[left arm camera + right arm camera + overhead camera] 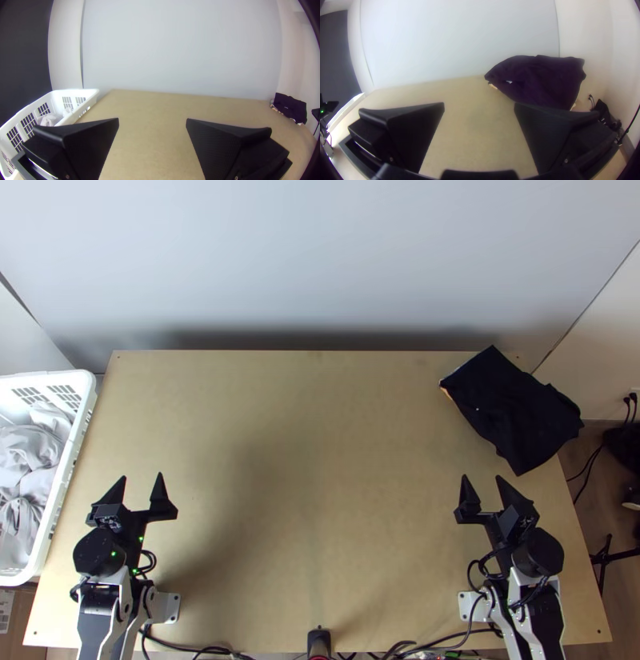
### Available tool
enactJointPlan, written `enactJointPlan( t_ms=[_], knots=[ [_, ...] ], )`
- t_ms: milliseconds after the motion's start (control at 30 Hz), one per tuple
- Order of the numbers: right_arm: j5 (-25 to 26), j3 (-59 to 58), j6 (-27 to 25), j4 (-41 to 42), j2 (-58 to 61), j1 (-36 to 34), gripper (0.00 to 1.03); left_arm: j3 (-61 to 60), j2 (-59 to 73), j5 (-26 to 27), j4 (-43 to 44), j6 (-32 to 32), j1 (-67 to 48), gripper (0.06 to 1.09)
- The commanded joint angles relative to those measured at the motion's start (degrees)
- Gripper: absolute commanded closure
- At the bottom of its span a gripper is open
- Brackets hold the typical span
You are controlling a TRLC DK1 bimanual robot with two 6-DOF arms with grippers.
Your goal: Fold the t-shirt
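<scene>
Nearest the camera in the left wrist view, the left gripper (152, 118) has its two black fingers parted with nothing between them. It sits at the near left of the table (320, 500), fingertips pointing to the far side, likely parked back so that it does not crowd the work area.

Beyond it, along the left edge, stands a white basket (70, 448) holding bunched pale cloth (28, 452); it is probably kept beside the table so that laundry is within the left arm's reach.

The right gripper (482, 477), at the near right, also has its fingers spread, gripping nothing, and likewise looks to be in a resting pose, ready for either a start or a finish.

At the far right, apart from both grippers, lies the dark cloth (516, 408), a compact, somewhat uneven folded shape angled across the corner and jutting past the right edge. A pale edge (493, 86) shows beneath it. This is probably the t-shirt, perhaps set aside there after folding, though which garment the task means cannot be told for certain.
</scene>
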Motion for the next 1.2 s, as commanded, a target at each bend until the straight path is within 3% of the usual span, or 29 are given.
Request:
enactJointPlan(
  t_ms=[0, 1167],
  knots=[
    [0.0, 0.0, 0.09, 0.03, 0.01, 0.01, 0.05, 0.08, -0.01, 0.01, -0.05, 0.03, 0.01, 0.1],
    [0.0, 0.0, 0.09, 0.03, 0.01, 1.59, 0.05, 0.08, -0.01, 0.1, -0.05, -0.14, -0.69, 0.1]
  ],
)
